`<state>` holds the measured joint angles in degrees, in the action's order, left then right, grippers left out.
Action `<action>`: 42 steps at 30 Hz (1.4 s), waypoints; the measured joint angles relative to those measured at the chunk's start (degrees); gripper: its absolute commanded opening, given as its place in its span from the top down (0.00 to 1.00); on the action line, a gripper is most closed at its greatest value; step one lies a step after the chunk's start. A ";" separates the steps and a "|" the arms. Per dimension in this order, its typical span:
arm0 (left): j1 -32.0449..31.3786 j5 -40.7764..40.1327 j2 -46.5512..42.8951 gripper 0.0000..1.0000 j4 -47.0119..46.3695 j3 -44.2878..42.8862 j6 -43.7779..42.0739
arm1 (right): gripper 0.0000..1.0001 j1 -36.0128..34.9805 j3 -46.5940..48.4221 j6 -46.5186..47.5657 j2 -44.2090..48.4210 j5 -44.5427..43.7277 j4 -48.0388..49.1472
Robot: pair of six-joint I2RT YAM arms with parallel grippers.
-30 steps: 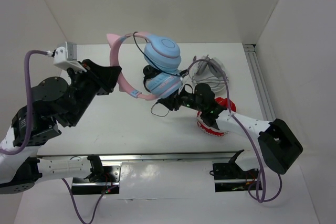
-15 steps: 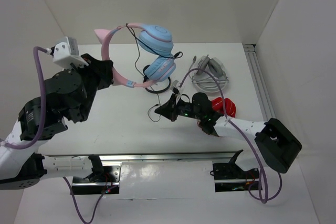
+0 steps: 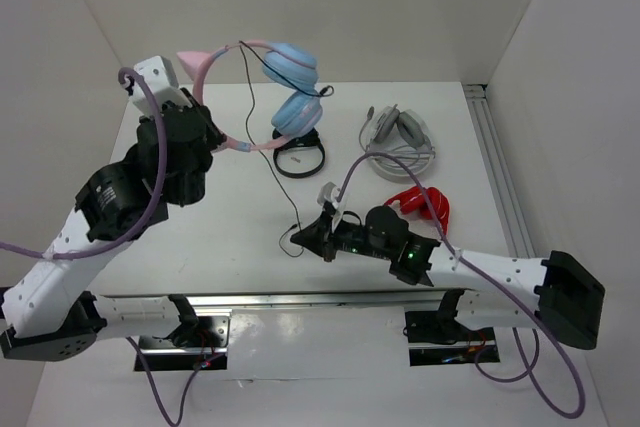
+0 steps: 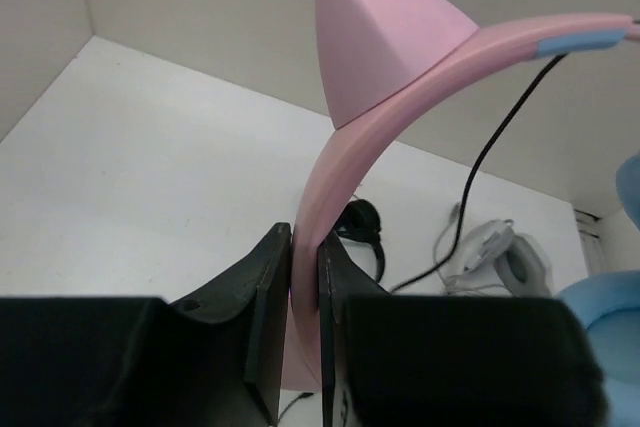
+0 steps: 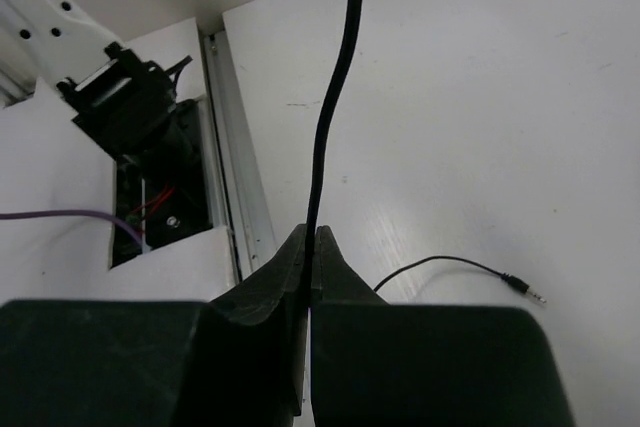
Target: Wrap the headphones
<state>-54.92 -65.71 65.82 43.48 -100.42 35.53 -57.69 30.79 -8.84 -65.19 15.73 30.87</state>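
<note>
The headphones hang in the air at the back left, with light blue ear cups [image 3: 292, 72] and a pink cat-eared headband [image 3: 205, 72]. My left gripper [image 3: 214, 130] is shut on the headband; in the left wrist view the pink band [image 4: 400, 117] rises from between the jaws of the left gripper [image 4: 305, 247]. The thin black cable [image 3: 252, 122] drops from the headphones to my right gripper [image 3: 299, 238], low over the table's front middle. In the right wrist view the right gripper [image 5: 311, 239] is shut on the cable [image 5: 335, 97]. The cable's plug end [image 5: 525, 292] hangs loose in the air just past the right gripper.
A small black pair of headphones [image 3: 300, 159] lies under the blue cups. A white-grey pair [image 3: 400, 142] and a red pair [image 3: 425, 204] lie to the right. A metal rail [image 3: 300, 299] runs along the near edge, another [image 3: 495, 157] along the right side. White walls stand all round.
The left arm has carried the headphones left and back. The right gripper has shut on the cable and moved toward the near edge, drawing the cable out.
</note>
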 measured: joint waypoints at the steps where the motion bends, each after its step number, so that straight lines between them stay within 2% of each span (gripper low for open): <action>1: 2.36 0.81 0.17 1.00 0.37 0.24 0.11 | 1.00 -1.70 0.00 0.61 1.46 -1.49 -1.62; 8: 16.85 8.44 1.75 1.00 1.20 4.00 1.14 | 1.00 -12.85 2.49 3.96 9.35 -12.50 -12.76; 15: 21.75 13.62 3.08 1.00 1.42 12.07 1.18 | 1.00 -18.47 9.62 7.19 10.36 -19.47 -21.94; 24: 20.48 12.15 3.74 1.00 1.73 20.48 1.27 | 1.00 -19.61 25.05 14.01 4.09 -25.53 -33.20; 31: 15.47 8.90 4.63 1.00 4.90 22.49 4.00 | 1.00 -19.63 40.09 19.63 -2.58 -28.59 -41.00; 42: 6.45 8.35 6.36 1.00 10.64 22.88 2.29 | 1.00 -15.85 47.63 28.87 -4.04 -35.56 -52.43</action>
<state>-48.47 -57.36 72.18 54.13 -77.54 37.82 -73.54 78.41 20.03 -69.23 -19.84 -21.56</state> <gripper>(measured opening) 0.259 0.027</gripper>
